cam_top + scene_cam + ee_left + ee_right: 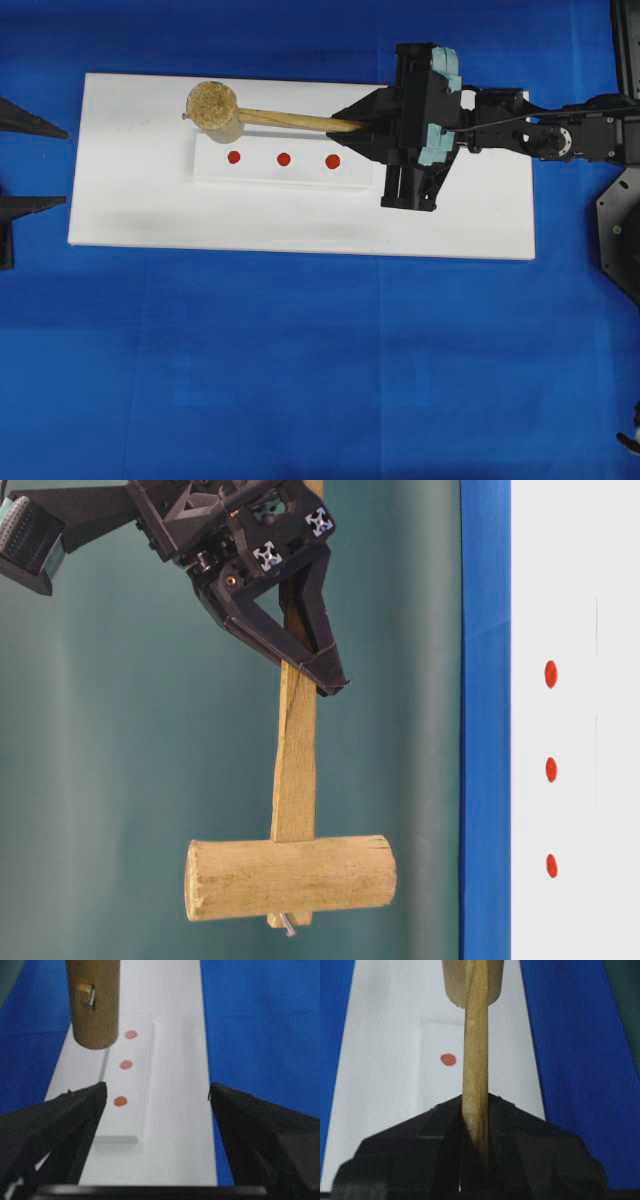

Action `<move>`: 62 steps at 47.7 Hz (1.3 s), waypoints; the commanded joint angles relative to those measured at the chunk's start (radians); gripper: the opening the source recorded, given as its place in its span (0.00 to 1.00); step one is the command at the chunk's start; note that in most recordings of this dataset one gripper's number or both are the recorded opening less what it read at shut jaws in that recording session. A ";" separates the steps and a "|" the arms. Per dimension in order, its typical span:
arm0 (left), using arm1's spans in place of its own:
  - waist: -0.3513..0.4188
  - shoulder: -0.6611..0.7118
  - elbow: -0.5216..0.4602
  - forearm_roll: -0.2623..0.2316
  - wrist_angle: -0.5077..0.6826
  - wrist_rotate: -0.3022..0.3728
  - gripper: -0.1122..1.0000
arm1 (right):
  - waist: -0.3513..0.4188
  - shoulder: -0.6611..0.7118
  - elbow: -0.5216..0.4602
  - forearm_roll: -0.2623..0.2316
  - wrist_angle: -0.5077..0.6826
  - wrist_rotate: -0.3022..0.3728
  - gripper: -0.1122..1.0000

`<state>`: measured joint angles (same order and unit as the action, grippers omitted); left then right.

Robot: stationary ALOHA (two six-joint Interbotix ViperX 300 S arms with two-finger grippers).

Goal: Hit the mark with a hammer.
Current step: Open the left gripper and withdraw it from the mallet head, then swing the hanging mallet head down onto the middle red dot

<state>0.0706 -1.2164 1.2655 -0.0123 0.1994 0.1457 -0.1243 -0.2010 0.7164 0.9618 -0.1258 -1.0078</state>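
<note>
Overhead exterior: three red marks (283,159), one hammer (260,113) clamped in the right hand (362,125); left hand (40,165) gapes, holding nothing.

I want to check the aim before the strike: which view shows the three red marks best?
The overhead view: all three red marks lie unobstructed in a row on the raised white strip, beside the hammer head. The left wrist view also shows all three, foreshortened. The table-level view shows them edge-on; the right wrist view shows only one.
</note>
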 commanded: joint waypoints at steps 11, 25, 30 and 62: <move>0.005 0.014 -0.009 -0.002 -0.008 0.000 0.83 | 0.002 0.029 -0.029 0.003 -0.003 0.002 0.12; 0.003 0.014 -0.006 -0.002 -0.008 0.000 0.83 | 0.002 0.233 -0.032 0.066 0.012 0.023 0.12; 0.003 0.014 -0.005 0.000 -0.008 0.002 0.83 | 0.002 0.235 -0.026 0.078 0.021 0.023 0.12; 0.005 0.014 0.002 0.000 -0.008 0.000 0.83 | 0.005 -0.107 0.112 0.072 -0.066 0.018 0.12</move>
<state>0.0706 -1.2164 1.2778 -0.0123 0.1994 0.1473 -0.1166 -0.2531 0.8191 1.0324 -0.1641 -0.9940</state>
